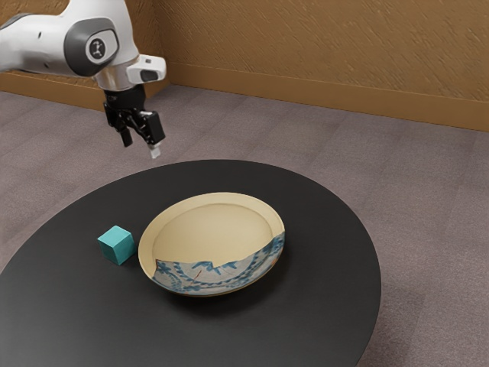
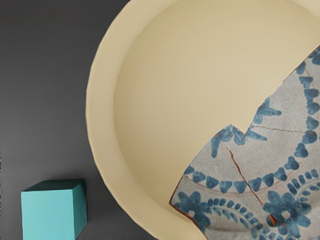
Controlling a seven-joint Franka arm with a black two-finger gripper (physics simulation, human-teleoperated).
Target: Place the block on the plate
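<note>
Desk (image 1: pixel 325 306) = base for both items. Plate (image 1: pixel 218 229) face up on it, prob. to take the load. Claw (image 1: pixel 141 148) up high, open w/ nothing held, prob. for pre-grasp clearance. Teal block (image 1: pixel 116 245) on desk just beside plate, handy for a quick xfer.

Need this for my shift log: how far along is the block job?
Nothing looks done: the teal cube sits on the black table, beside the plate. Nothing is in hand; the open fingers hang empty, away from the cube. Grasping, lifting and placing it remain.
</note>
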